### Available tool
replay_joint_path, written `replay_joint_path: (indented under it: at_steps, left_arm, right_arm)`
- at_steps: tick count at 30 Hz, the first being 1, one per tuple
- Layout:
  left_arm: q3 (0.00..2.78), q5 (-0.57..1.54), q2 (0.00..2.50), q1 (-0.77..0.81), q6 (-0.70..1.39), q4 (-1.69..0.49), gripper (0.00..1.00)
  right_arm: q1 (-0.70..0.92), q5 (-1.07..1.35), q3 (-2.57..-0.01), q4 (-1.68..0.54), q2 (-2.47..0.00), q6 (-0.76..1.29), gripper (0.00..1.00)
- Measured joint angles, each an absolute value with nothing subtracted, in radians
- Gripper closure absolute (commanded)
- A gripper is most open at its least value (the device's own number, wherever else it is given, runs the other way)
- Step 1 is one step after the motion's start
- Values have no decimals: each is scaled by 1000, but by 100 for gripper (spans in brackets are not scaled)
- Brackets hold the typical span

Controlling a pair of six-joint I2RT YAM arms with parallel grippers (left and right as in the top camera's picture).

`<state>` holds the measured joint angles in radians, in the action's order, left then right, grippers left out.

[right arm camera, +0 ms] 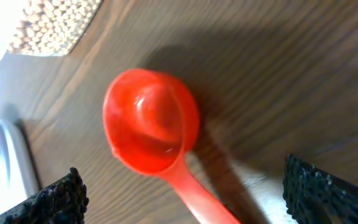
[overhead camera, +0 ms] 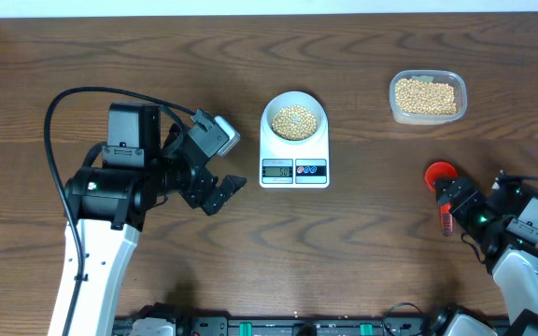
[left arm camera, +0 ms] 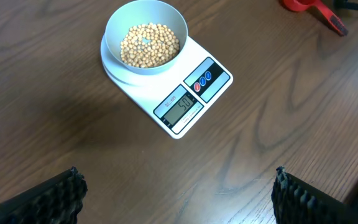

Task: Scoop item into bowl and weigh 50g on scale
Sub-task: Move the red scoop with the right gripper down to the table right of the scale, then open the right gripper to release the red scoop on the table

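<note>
The pale bowl [overhead camera: 268, 119] stands on the white scale [overhead camera: 294, 171] at centre, holding tan beans [overhead camera: 294, 121]. In the left wrist view the bowl [left arm camera: 148, 12], its beans [left arm camera: 149, 45] and the scale [left arm camera: 188, 102] with digits on its display lie ahead. My left gripper [overhead camera: 224, 194] [left arm camera: 178, 186] is open and empty, just left of the scale. A red scoop [overhead camera: 440, 175] [right arm camera: 151, 121] lies on the table at right, its cup empty. My right gripper [overhead camera: 448, 213] [right arm camera: 182, 186] is open, with the scoop's handle between its fingers but untouched.
A clear plastic container [overhead camera: 426, 96] [right arm camera: 48, 25] holding more beans sits at the back right, beyond the scoop. Black cables loop from the left arm's base [overhead camera: 110, 187]. A rail of fixtures runs along the front edge [overhead camera: 297, 327].
</note>
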<state>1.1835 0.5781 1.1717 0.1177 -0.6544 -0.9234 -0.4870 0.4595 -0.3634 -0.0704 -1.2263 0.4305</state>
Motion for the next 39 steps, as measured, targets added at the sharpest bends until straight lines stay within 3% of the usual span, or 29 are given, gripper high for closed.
replay_joint_path:
  at_steps: [23, 39]
  left_arm:
    - [1183, 578, 1172, 118, -654, -923, 2]
    - [1183, 578, 1172, 118, -654, -923, 2]
  right_arm:
    - [-487, 438, -438, -87, -1115, 416, 1]
    - [-487, 457, -453, 1, -869, 417, 1]
